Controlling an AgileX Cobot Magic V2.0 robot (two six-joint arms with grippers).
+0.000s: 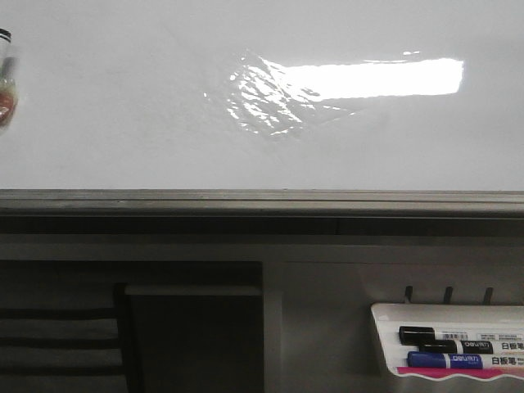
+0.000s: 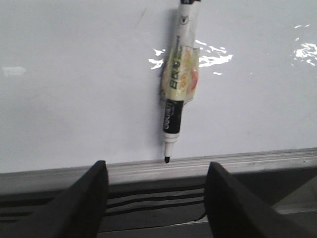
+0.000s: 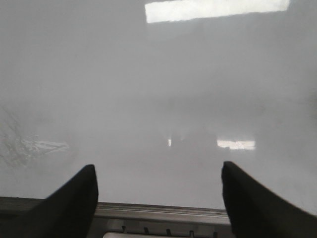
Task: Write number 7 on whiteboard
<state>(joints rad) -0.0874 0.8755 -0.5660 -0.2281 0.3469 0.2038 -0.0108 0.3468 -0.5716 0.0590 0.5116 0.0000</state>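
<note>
A: Where is the whiteboard (image 1: 123, 106)?
B: It fills the front view from 9 to 3 o'clock, its grey rail (image 1: 262, 201) below. No number 7 shows on it.
A: The marker (image 2: 179, 79)?
B: Taped to the board, tip down, near the rail.
A: Grippers?
B: The left gripper (image 2: 156, 198) and right gripper (image 3: 158, 198) both stand spread apart, holding nothing.

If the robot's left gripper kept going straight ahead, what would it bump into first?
Probably the black marker lying on the whiteboard. Its uncapped tip sits just ahead of the open left gripper, between the fingers, near the grey edge rail. Depth is hard to judge.
</note>
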